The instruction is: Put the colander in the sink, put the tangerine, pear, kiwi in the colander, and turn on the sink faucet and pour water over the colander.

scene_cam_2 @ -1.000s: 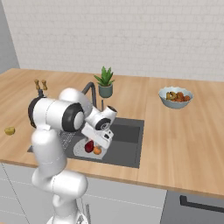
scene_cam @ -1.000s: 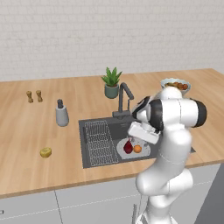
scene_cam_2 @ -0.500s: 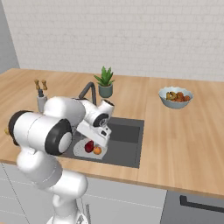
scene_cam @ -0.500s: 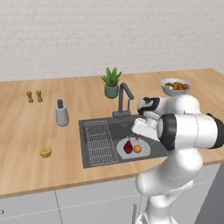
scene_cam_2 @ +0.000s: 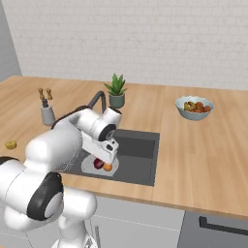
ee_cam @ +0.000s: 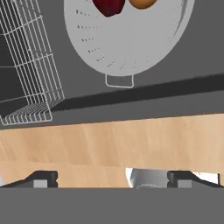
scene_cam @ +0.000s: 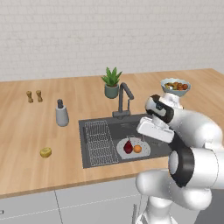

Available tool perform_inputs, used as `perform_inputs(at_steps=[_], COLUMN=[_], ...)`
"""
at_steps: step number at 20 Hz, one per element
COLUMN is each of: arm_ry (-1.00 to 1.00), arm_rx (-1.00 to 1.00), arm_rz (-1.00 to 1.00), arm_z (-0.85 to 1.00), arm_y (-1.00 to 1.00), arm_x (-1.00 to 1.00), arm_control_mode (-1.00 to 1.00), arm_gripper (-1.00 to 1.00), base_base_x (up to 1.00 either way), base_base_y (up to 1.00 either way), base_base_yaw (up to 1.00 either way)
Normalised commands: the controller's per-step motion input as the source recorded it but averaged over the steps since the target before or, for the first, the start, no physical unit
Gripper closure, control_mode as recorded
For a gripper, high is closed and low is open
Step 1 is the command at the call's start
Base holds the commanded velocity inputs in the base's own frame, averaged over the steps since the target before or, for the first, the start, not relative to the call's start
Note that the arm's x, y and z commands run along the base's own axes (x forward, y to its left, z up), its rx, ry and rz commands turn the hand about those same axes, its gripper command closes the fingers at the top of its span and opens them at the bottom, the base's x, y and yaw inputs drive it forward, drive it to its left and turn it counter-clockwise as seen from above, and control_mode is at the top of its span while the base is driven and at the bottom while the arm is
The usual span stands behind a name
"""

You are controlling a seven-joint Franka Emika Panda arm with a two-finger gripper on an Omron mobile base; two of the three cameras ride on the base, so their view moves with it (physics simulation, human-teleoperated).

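On your wooden table (scene_cam: 65,140), the sink (scene_cam: 103,162) holds the colander (ee_cam: 127,48), one small handle pointing at your wide-open hand (ee_cam: 111,177).

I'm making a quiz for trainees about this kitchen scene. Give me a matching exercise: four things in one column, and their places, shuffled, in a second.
Things:
1. tangerine
2. colander
3. fruit bowl
4. yellow fruit

Places:
A. on the counter right of the sink
B. on the sink floor, beside the wire rack
C. alone on the counter left of the sink
D. in the colander, next to a dark red fruit

Pairs: 1-D, 2-B, 3-A, 4-C
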Motion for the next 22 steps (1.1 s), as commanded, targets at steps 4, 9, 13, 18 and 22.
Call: perform_inputs(at_steps=[4,9,13,18,22], arm_ry=[0.00,0.00,-0.10,-0.19,-0.17], arm_rx=[0.00,0.00,-0.11,-0.17,-0.13], arm_rz=[0.02,0.04,0.03,0.00,0.00], arm_z=[0.47,0.51,0.30,0.30,0.21], arm_y=[0.03,0.21,0.53,0.80,0.88], arm_x=[-0.68,-0.65,-0.58,-0.10,0.04], arm_control_mode=[-1.00,-1.00,-1.00,-1.00,-1.00], arm_gripper=[-1.00,-1.00,-1.00,-1.00,-1.00], base_base_x=[0.00,0.00,0.00,0.00,0.00], base_base_y=[0.00,0.00,0.00,0.00,0.00], base_base_yaw=[0.00,0.00,0.00,0.00,0.00])
